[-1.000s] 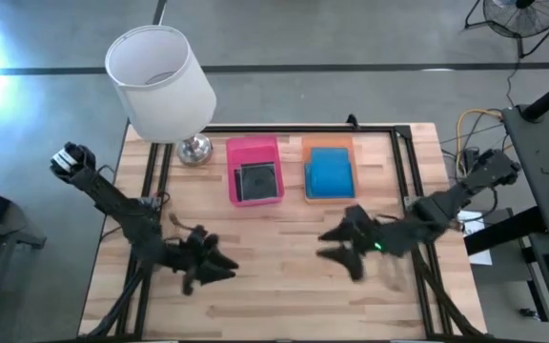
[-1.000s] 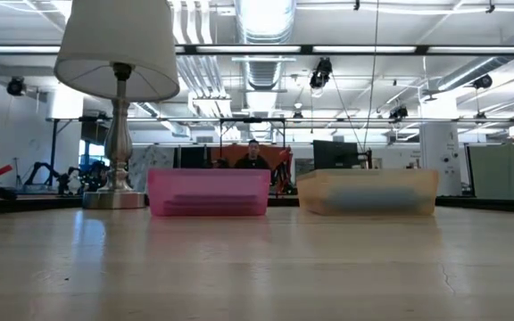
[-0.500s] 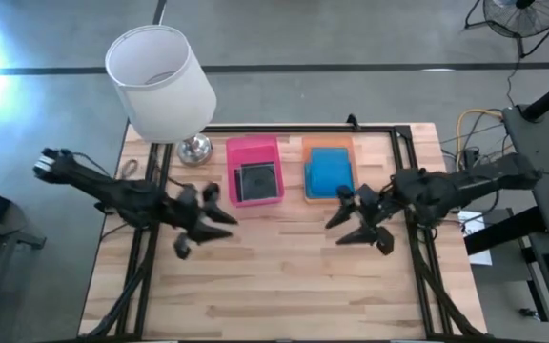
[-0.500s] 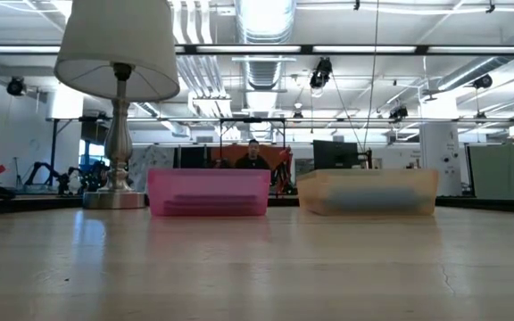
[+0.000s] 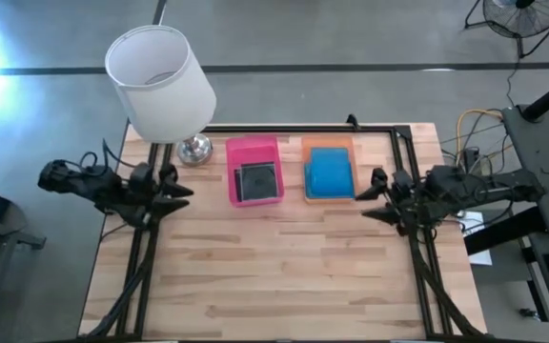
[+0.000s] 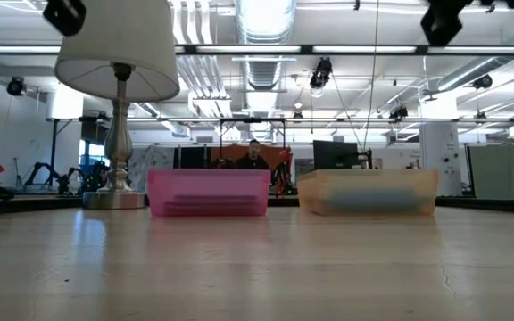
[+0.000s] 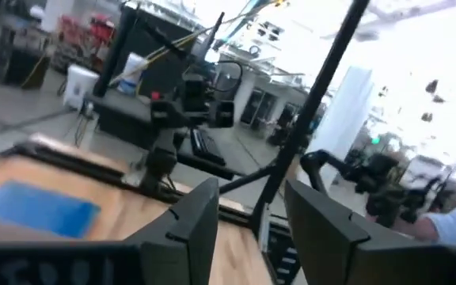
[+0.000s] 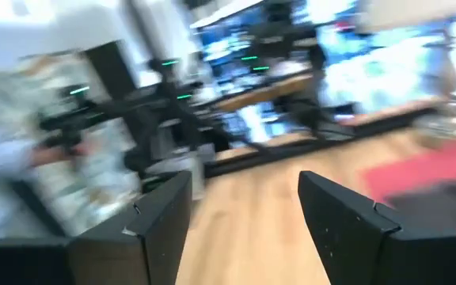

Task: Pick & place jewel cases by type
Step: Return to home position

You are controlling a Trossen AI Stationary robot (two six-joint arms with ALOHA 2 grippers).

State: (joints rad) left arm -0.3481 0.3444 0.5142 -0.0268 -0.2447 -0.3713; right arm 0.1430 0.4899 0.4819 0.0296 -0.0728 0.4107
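A pink tray [image 5: 254, 170] at the table's far middle holds clear dark jewel cases [image 5: 257, 180], the top one showing a disc. An orange tray [image 5: 329, 170] to its right holds blue jewel cases [image 5: 330, 172]. Both trays show in the low view, pink [image 6: 208, 192] and orange [image 6: 367, 192]. My left gripper [image 5: 174, 193] is open and empty, raised over the table's left edge and pointing right. My right gripper [image 5: 368, 200] is open and empty, raised right of the orange tray and pointing left. The left wrist view [image 7: 248, 229] shows a blue case [image 7: 34, 207]. The right wrist view [image 8: 248, 229] shows the pink tray [image 8: 426, 186].
A lamp with a white shade [image 5: 160, 81] stands on its silver base [image 5: 194, 149] at the far left corner, close to my left gripper. A black frame [image 5: 403, 162] runs along the table's far and side edges. Bare wood [image 5: 274, 267] lies in front of the trays.
Both grippers have drawn back from over the near middle of the table toward the far side and outward, the left, a little higher now, to the table's left edge, the right to its right edge. Both have tipped up toward level and stayed open. The cases have not moved.
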